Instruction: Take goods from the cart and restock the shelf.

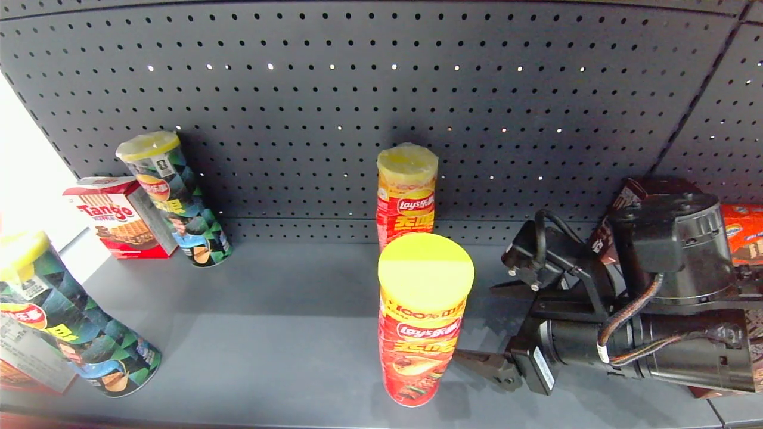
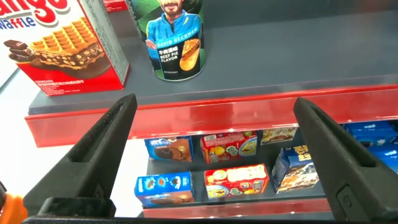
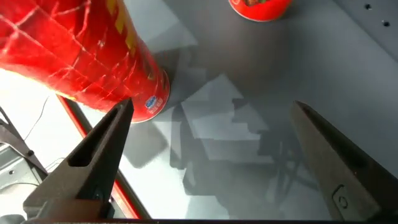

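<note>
The front red chip can [image 1: 424, 322] is standing upright near the front edge of the shelf [image 1: 286, 333], hiding the base of a second red can [image 1: 406, 193] behind it. The right claw [image 1: 477, 323] is gaping wide just beside the front can, gripping nothing; whether a finger is touching the can is unclear. The left claw [image 2: 214, 106] is spread wide, empty, facing the shelf's red lip [image 2: 249, 115]. The right arm [image 1: 656, 351] is covering most of the boxes [image 1: 742, 232] behind it.

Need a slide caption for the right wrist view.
Open right hand beside upright red cylindrical chip can on grey metal shelf.
</note>
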You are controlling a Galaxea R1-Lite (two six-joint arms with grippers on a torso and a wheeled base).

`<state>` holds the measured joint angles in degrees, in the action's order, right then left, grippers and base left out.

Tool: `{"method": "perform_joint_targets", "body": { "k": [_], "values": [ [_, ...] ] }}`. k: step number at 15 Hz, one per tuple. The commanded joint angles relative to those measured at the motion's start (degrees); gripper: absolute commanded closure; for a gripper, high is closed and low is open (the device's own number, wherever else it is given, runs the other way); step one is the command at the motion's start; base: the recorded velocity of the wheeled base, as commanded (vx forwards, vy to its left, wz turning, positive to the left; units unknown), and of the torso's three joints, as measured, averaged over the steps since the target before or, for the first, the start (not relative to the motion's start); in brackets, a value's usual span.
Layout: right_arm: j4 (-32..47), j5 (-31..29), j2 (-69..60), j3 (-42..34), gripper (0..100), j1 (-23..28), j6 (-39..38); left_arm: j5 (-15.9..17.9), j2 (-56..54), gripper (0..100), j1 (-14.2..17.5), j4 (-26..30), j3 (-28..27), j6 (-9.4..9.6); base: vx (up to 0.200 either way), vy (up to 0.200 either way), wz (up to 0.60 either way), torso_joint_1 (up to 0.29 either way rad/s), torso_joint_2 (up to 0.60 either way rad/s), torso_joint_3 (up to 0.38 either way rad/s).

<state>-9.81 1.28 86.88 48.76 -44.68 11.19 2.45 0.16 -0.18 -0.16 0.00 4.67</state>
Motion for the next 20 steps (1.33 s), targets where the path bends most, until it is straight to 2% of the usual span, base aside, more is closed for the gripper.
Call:
{"method": "perform_joint_targets", "body": {
  "k": [1, 4, 20],
  "values": [
    [0.0, 0.0, 0.3, -0.1, 0, -0.4, 0.1, 0.0, 0.1, 0, 0.0, 0.0, 0.0, -0.01, 0.0, 0.0, 0.0, 0.0, 0.0, 0.0],
    [0.1, -1.5, -0.9, -0.9, 0, -0.1, 0.0, 0.0, 0.1, 0, 0.0, 0.0, 0.0, 0.08, 0.0, 0.0, 0.0, 0.0, 0.0, 0.0],
    [0.0, -1.8, 1.1, 0.2, 0, -1.3, 0.0, 0.0, 0.1, 0, 0.0, 0.0, 0.0, -0.1, 0.0, 0.0, 0.0, 0.0, 0.0, 0.0]
  ]
}}
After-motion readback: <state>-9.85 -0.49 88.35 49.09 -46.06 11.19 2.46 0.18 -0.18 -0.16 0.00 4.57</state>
